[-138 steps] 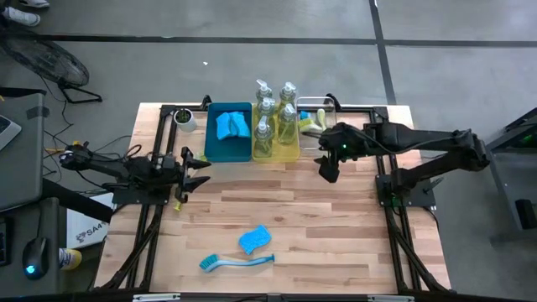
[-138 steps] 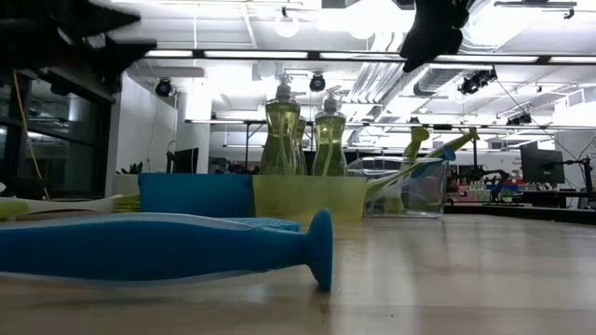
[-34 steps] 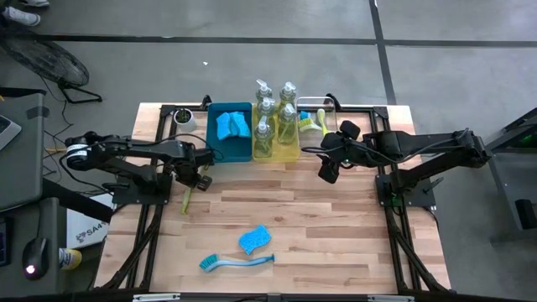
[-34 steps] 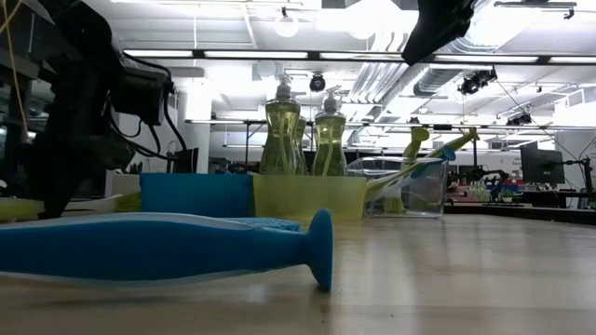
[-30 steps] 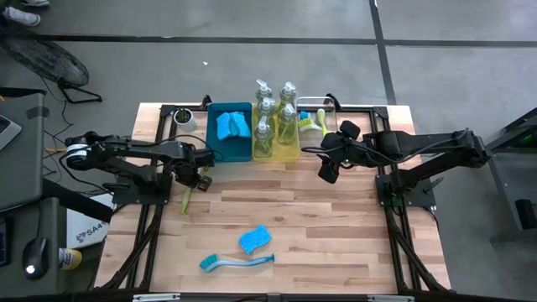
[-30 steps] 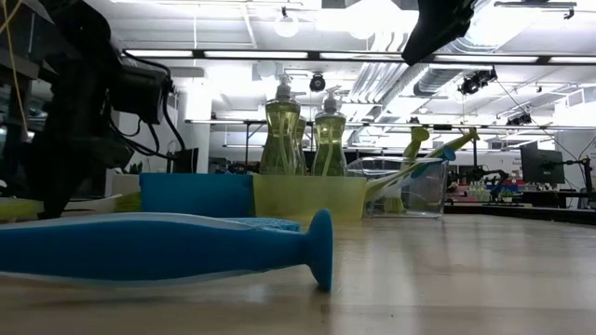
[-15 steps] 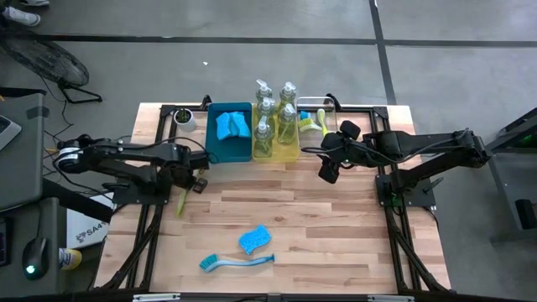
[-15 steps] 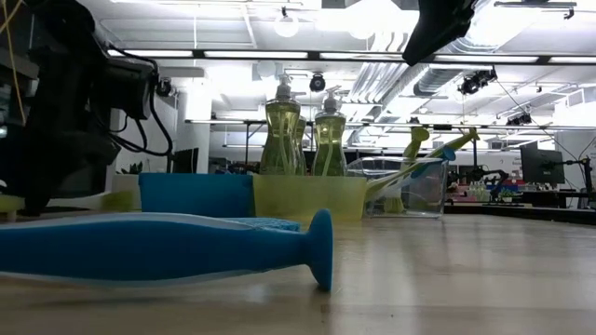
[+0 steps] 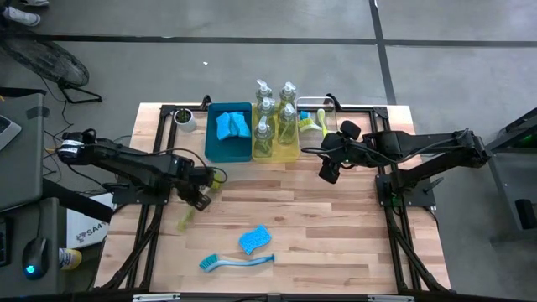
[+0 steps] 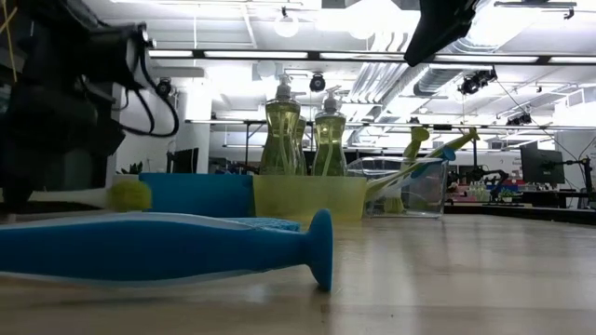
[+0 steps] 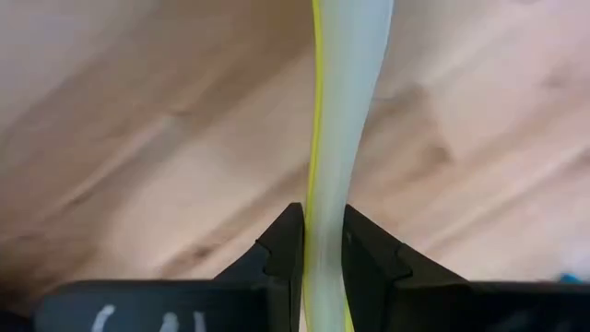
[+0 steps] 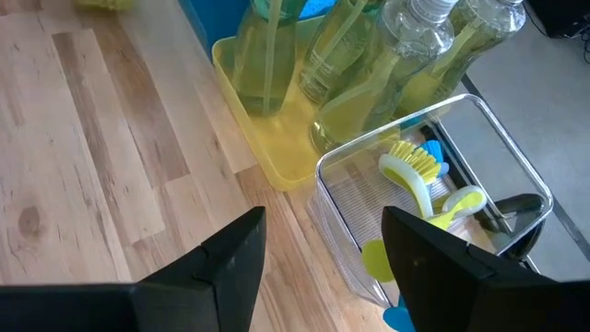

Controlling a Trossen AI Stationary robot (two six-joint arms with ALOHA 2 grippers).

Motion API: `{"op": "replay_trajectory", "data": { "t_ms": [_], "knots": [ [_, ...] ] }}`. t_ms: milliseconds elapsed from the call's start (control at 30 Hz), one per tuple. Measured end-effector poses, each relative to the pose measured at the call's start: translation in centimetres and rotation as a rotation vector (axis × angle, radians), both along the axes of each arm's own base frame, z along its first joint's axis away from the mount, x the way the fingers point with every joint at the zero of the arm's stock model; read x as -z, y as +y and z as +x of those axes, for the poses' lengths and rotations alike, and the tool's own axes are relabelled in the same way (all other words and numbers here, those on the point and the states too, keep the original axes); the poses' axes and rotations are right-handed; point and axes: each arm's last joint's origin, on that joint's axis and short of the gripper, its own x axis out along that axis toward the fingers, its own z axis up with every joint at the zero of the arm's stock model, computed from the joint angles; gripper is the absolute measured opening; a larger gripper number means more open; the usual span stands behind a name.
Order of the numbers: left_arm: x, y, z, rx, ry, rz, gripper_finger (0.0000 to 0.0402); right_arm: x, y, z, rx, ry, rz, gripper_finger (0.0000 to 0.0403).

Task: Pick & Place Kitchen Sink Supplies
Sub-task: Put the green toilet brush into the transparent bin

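The left gripper [image 9: 200,190] sits over the left part of the wooden worktop [image 9: 336,235], its fingers [image 11: 284,249] closed on the pale handle of a yellow-green dish brush [image 9: 195,200]. From above, the gripper covers the middle of the brush, and only its blurred ends show. In the left wrist view the handle runs out of frame, so the head is cut off.

The right gripper [image 9: 328,170] hangs above the worktop in front of the clear bin [image 12: 512,161], fingers [image 12: 226,263] apart and empty.

A yellow tray [image 9: 289,153] holds the soap bottles [image 9: 263,134]; no label can be read on them. Sponges lie in the blue bin [image 9: 210,143]. A blue sponge [image 9: 254,239] and a blue dish brush [image 9: 237,262] rest near the front edge; the low view crops that brush's head.
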Motion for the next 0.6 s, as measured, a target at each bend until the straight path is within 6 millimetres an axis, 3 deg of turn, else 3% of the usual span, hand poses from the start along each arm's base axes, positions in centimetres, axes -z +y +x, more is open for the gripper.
{"op": "replay_trajectory", "data": {
  "t_ms": [200,367,600],
  "knots": [
    [-2.6,-1.7,1.8,0.098,-0.126,0.041,0.0049,0.0,0.0,0.0,0.0,0.0,0.003,0.021],
    [-6.3,-2.7,4.1,0.208,-0.362,0.211,0.0049,0.2,0.1,0.1,0.028,-0.024,0.035,0.021],
    [-9.5,-3.4,6.5,0.385,-0.686,0.506,0.0049,4.7,1.3,-0.1,0.008,0.052,0.011,0.021]
  ]
}}
